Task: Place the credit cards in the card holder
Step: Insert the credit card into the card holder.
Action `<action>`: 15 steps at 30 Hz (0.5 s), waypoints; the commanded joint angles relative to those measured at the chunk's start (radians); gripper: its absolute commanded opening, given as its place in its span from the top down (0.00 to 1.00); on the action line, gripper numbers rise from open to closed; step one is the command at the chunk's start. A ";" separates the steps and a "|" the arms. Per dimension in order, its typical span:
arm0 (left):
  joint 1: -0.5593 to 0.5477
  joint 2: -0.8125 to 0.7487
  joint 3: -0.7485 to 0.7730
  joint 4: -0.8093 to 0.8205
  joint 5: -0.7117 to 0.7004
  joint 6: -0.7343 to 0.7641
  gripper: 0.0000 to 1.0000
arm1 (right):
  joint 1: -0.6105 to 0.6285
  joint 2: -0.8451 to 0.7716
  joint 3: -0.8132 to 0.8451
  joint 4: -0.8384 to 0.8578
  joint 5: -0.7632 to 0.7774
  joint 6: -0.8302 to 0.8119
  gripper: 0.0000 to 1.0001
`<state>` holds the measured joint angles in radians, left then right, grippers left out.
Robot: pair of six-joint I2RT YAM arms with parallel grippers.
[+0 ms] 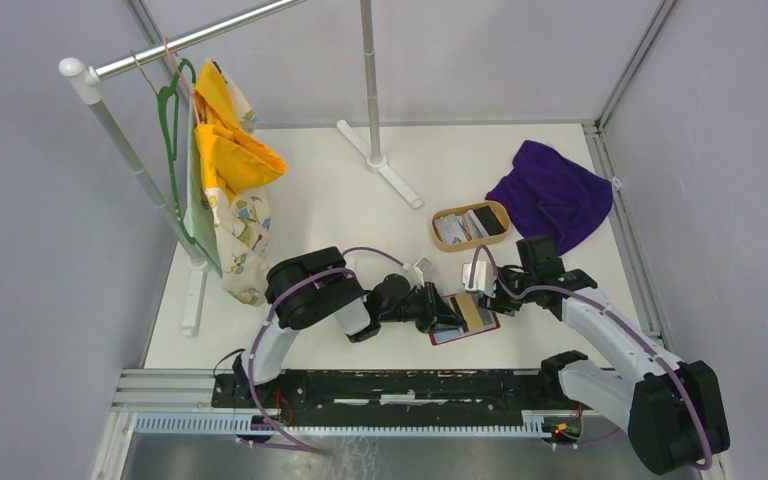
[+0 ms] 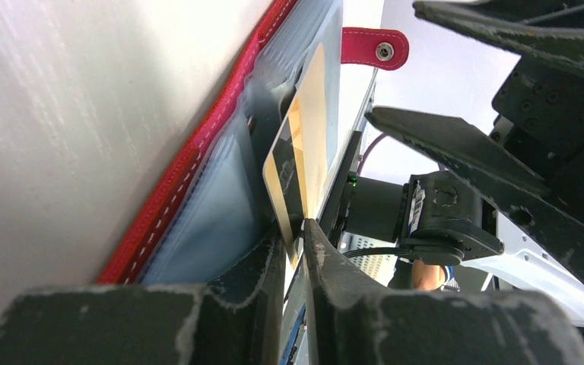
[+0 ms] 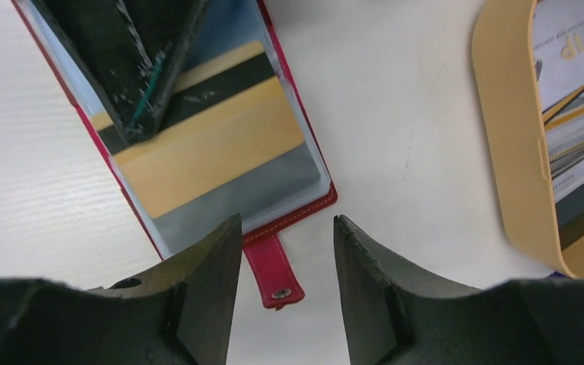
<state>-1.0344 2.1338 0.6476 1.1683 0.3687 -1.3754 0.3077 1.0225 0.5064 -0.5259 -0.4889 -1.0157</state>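
Observation:
The red card holder [image 1: 487,328] lies open on the table in front of the arms, its snap tab [image 3: 275,271] pointing at the right wrist camera. My left gripper [image 1: 440,312] is just opening around a gold credit card with a black stripe [image 3: 213,148], lying flat against the holder's clear inner pockets [image 2: 213,228]. I cannot tell whether the card is inside a pocket. My right gripper [image 3: 287,220] is open and empty, low over the snap tab at the holder's edge [image 3: 304,209]. More cards [image 1: 470,224] lie in the tan tray.
The tan oval tray [image 1: 440,222] sits just behind the holder, and its rim shows in the right wrist view [image 3: 506,152]. A purple cloth [image 1: 552,195] lies at the back right. A clothes rack with a green hanger and a yellow garment [image 1: 225,150] stands at the left, and a pole base [image 1: 385,165] at the back centre.

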 commanded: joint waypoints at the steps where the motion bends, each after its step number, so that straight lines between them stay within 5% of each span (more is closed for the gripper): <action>1: -0.003 0.004 0.009 -0.046 0.018 0.022 0.78 | 0.009 -0.018 0.024 0.033 -0.185 0.025 0.47; 15: -0.003 -0.008 0.001 -0.044 0.008 0.027 0.76 | 0.111 0.135 0.017 0.092 -0.080 0.090 0.59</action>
<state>-1.0344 2.1334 0.6483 1.1683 0.3698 -1.3754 0.3939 1.1423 0.5064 -0.4671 -0.6170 -0.9344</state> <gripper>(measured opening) 0.231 0.424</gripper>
